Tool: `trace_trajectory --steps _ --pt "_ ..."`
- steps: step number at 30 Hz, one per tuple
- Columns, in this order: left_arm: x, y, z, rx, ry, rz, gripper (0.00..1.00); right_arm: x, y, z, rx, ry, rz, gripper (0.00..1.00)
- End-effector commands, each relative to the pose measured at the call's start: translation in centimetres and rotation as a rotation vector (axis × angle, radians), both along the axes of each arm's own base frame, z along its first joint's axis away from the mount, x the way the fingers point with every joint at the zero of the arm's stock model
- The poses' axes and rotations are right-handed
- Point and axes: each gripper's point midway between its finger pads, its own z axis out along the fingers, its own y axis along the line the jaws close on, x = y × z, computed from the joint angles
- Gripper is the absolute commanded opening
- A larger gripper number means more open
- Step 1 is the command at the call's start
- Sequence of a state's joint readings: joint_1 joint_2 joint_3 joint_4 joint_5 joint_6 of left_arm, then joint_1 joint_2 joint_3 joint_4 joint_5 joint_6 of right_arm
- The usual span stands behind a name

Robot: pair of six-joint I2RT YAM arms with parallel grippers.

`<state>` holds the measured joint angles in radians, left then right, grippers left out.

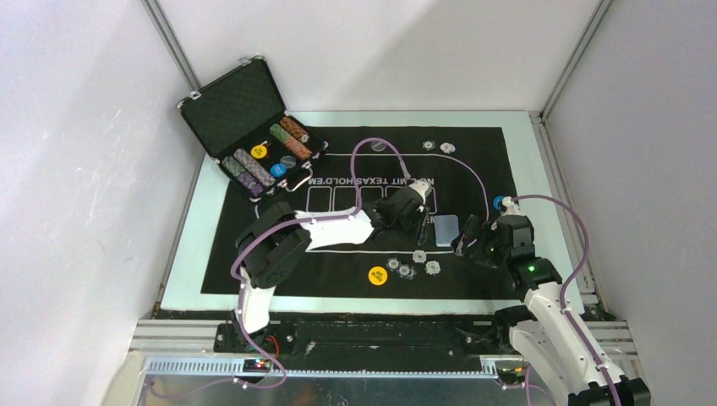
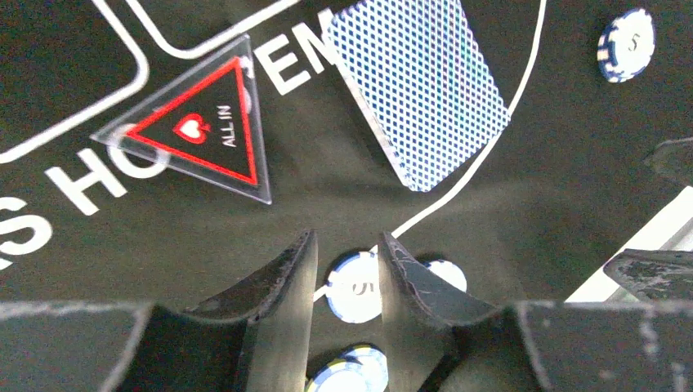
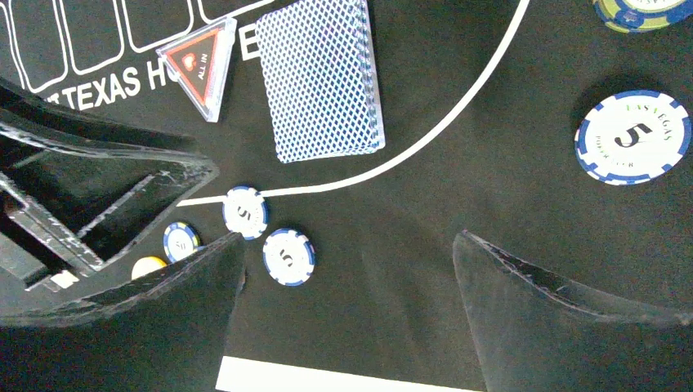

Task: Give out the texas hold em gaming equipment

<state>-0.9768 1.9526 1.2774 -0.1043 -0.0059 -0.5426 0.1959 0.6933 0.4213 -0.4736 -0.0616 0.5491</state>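
Over the black mat (image 1: pixel 473 152), left end effector (image 2: pixel 346 237) narrowly open, right end effector (image 3: pixel 347 237) wide open, both empty.

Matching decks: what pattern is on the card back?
Playing cards: fine blue-and-white diamond lattice, clearest in the right wrist view.

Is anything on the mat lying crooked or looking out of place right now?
The triangle marker lies tilted across the white lettering of the mat, covering some letters. The card deck beside it sits askew to that lettering. Nothing looks spilled or damaged.
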Motion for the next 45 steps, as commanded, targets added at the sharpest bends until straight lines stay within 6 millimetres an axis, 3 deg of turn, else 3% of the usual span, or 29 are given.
trace_trajectory --steps 1,8,14,24,28,32,35,36,38,39,41,42,43,44,45 --pt "-1.1 -0.8 -1.3 0.009 0.044 -0.052 0.39 0.6 -0.2 0.4 -0.002 -0.022 -0.021 1.0" --pt "-4.0 -0.2 -2.8 0.037 0.095 -0.103 0.38 0.6 -0.3 0.4 -0.002 -0.023 -0.024 1.0" --pt "-6.3 -0.8 -2.8 0.02 0.124 -0.145 0.38 0.6 -0.4 0.6 -0.005 -0.03 -0.027 1.0" --pt "-6.6 -1.2 -1.6 0.011 0.096 -0.151 0.38 0.6 -0.4 0.5 -0.004 -0.029 -0.027 1.0" --pt "-6.1 -1.4 -0.3 -0.016 0.066 -0.141 0.41 0.6 -0.4 0.6 -0.004 -0.033 -0.025 1.0" --pt "-4.6 -1.3 4.6 -0.08 -0.044 -0.133 0.67 0.8 -0.1 1.3 0.0 -0.063 -0.004 1.0" --pt "-2.6 1.0 8.3 -0.091 -0.158 -0.046 0.83 1.1 -0.1 2.5 0.001 -0.111 0.0 1.0" --pt "-2.2 2.3 10.2 -0.11 -0.197 -0.015 0.94 1.2 -0.2 3.2 0.004 -0.138 0.0 1.0" --pt "-0.6 5.8 12.8 -0.102 -0.289 0.106 0.99 1.3 -0.2 4.3 0.025 -0.169 -0.018 1.0" --pt "-0.3 7.3 13.2 -0.086 -0.305 0.147 0.99 1.3 -0.1 4.6 0.038 -0.177 -0.025 1.0" --pt "0.4 12.3 16.0 -0.091 -0.372 0.299 1.0 1.5 0.5 5.8 0.078 -0.225 -0.012 1.0" --pt "1.3 15.2 15.1 -0.049 -0.379 0.408 1.0 1.4 1.4 6.4 0.108 -0.243 0.043 1.0" --pt "0.9 17.6 15.9 -0.049 -0.386 0.464 1.0 1.7 1.9 7.2 0.126 -0.278 0.068 1.0" --pt "1.4 20.6 14.6 -0.017 -0.373 0.569 1.0 1.6 2.7 7.6 0.153 -0.287 0.108 1.0" --pt "0.8 22.8 14.8 -0.012 -0.37 0.618 1.0 2.0 3.2 8.4 0.174 -0.318 0.127 1.0"
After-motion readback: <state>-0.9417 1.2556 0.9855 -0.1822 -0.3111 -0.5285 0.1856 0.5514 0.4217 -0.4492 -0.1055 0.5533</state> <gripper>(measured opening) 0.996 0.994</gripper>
